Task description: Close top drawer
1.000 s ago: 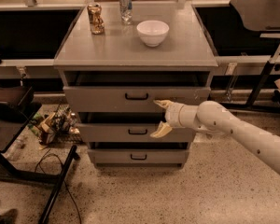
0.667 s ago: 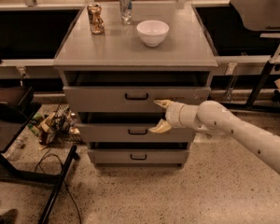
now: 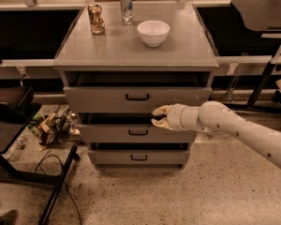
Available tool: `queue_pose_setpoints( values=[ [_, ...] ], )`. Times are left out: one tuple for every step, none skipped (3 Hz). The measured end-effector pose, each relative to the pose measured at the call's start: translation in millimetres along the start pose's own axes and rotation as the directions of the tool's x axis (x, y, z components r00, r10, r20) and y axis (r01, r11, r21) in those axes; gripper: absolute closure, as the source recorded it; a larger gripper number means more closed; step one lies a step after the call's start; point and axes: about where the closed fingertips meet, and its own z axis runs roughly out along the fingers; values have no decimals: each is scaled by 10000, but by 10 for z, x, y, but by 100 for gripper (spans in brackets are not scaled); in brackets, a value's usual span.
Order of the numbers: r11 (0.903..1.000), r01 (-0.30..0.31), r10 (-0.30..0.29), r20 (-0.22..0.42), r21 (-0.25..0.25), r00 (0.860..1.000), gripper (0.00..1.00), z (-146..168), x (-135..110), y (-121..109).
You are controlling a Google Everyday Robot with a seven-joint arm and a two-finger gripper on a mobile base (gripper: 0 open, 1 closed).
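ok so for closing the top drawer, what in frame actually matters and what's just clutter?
Job:
- top drawer, pulled out a little
- gripper, in front of the drawers just below the top drawer's front, fingers apart

Lying about:
- white bowl, silver can and brown can on the cabinet top
- middle drawer, bottom drawer

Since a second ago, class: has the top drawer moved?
No. The top drawer still juts out equally far from under the cabinet top; the gripper hovers by its lower edge, right of the handle.
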Motion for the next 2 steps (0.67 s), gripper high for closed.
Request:
queue_pose_setpoints(
  values=[
    [9982, 153, -232, -1395, -575, 9900, 88, -476, -31, 282],
    [9918, 229, -600, -2997, -1261, 9522, 100, -874, 30, 563]
  ],
)
